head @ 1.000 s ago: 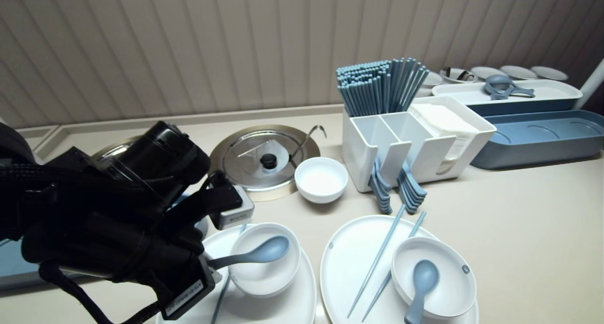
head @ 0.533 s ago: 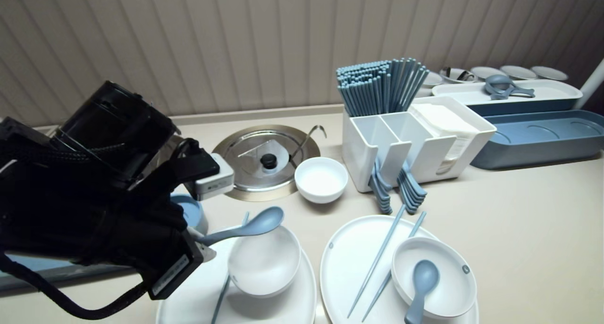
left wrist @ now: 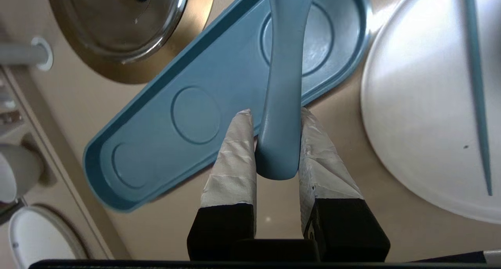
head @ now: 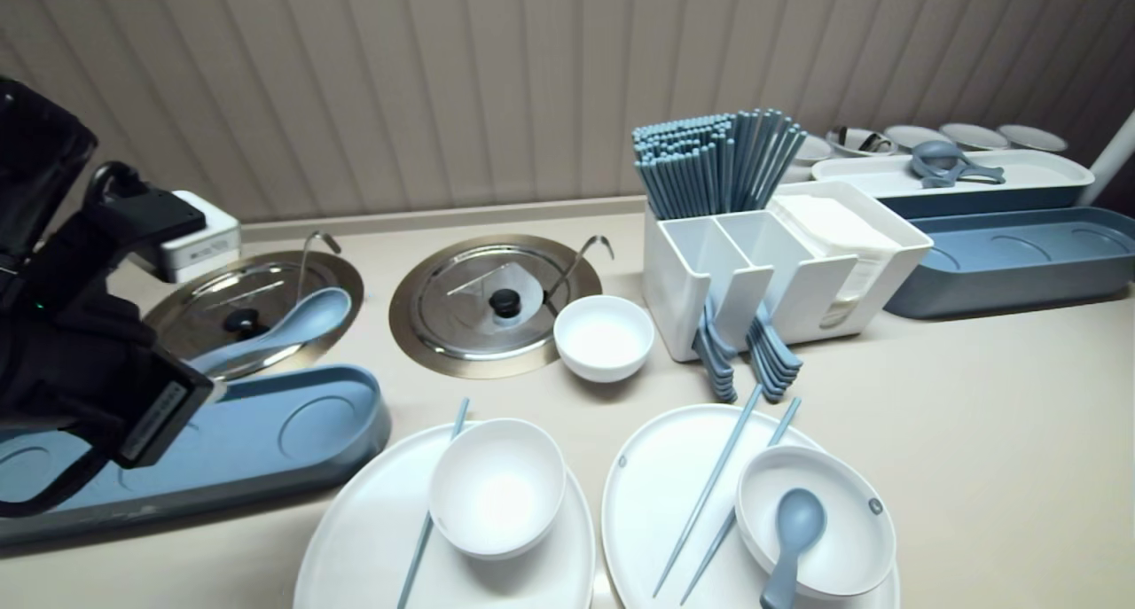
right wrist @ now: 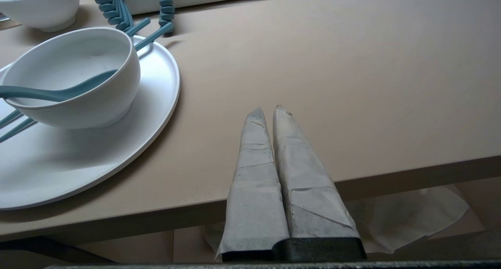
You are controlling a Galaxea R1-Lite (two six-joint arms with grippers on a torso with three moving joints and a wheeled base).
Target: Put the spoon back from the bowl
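The left gripper (left wrist: 276,118) has its jaws pinching the handle of a pale blue plastic soup spoon (head: 285,329), held in the air above a dark blue oblong plastic tray (head: 297,436) near the bench's left front edge. The right gripper (right wrist: 267,109), jaws pressed together, hangs at the bench's front edge.

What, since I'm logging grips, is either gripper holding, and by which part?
The left gripper holds the blue spoon by the end of its handle. The right gripper is shut and holds nothing.
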